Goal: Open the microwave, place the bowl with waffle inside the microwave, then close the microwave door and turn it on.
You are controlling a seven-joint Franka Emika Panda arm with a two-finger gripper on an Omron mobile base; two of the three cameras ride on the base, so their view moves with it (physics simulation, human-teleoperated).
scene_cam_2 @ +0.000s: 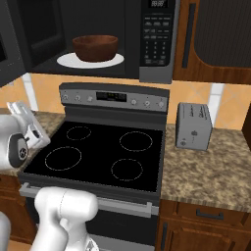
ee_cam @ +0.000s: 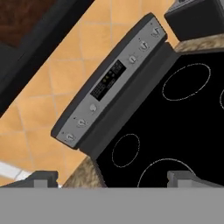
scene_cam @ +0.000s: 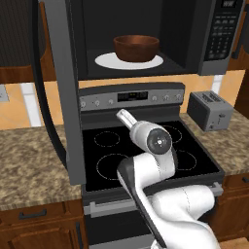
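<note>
The microwave [scene_cam: 194, 53] hangs above the stove with its microwave door [scene_cam: 68, 97] swung wide open to the left, also seen at the left edge from the other side [scene_cam_2: 11, 44]. Inside it the dark brown bowl [scene_cam: 136, 47] [scene_cam_2: 95, 47] rests upright on the white turntable plate [scene_cam: 104, 62]. The bowl's wall hides the waffle. The black button panel [scene_cam_2: 157, 34] is on the microwave's right side. My gripper [ee_cam: 113, 178] hovers in front of the stove, toward its left side, well below the microwave; it is open and empty, facing the stove's control panel.
A black glass stove top [scene_cam: 189, 146] lies beyond the arm, with its grey knob panel [scene_cam_2: 113, 96] at the back. A small grey toaster [scene_cam_2: 193, 126] stands on the granite counter [scene_cam_2: 206, 171] to the right. The open door juts out over the left counter [scene_cam: 29, 165].
</note>
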